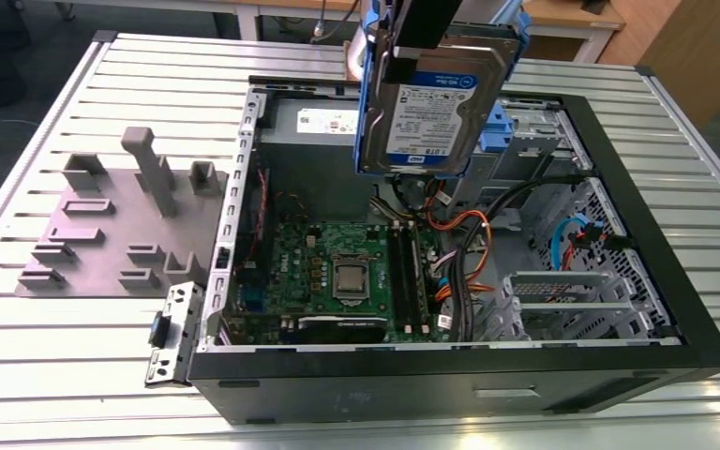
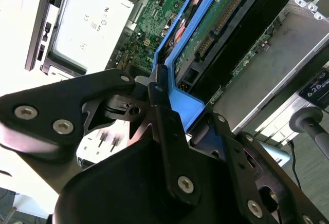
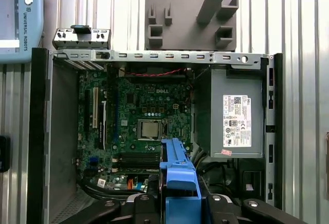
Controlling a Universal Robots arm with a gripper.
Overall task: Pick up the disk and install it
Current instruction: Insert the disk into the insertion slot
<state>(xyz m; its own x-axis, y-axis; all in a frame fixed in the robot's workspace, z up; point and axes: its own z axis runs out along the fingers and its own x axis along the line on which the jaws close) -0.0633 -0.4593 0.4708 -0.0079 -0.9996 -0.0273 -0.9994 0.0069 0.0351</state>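
Observation:
The disk (image 1: 429, 108), a silver-grey hard drive with a white-and-blue label in a blue plastic bracket, hangs upright above the open computer case (image 1: 460, 375), over its far middle. My gripper (image 1: 420, 37) comes down from above and is shut on the disk's upper end. In the second wrist view the black fingers (image 2: 159, 106) clamp the blue bracket edge of the disk (image 2: 216, 23), whose green circuit-board side shows. In the first wrist view the disk (image 3: 176, 170) is seen edge-on above the motherboard, with the gripper (image 3: 177, 206) around it.
Inside the case lie the motherboard (image 1: 335, 272), a grey power supply box (image 3: 236, 116) with a white sticker, orange and black cables (image 1: 460, 248) and a metal drive cage (image 1: 561, 300). A grey fixture plate (image 1: 110, 225) with upright blocks lies to the exterior view's left on the slatted table.

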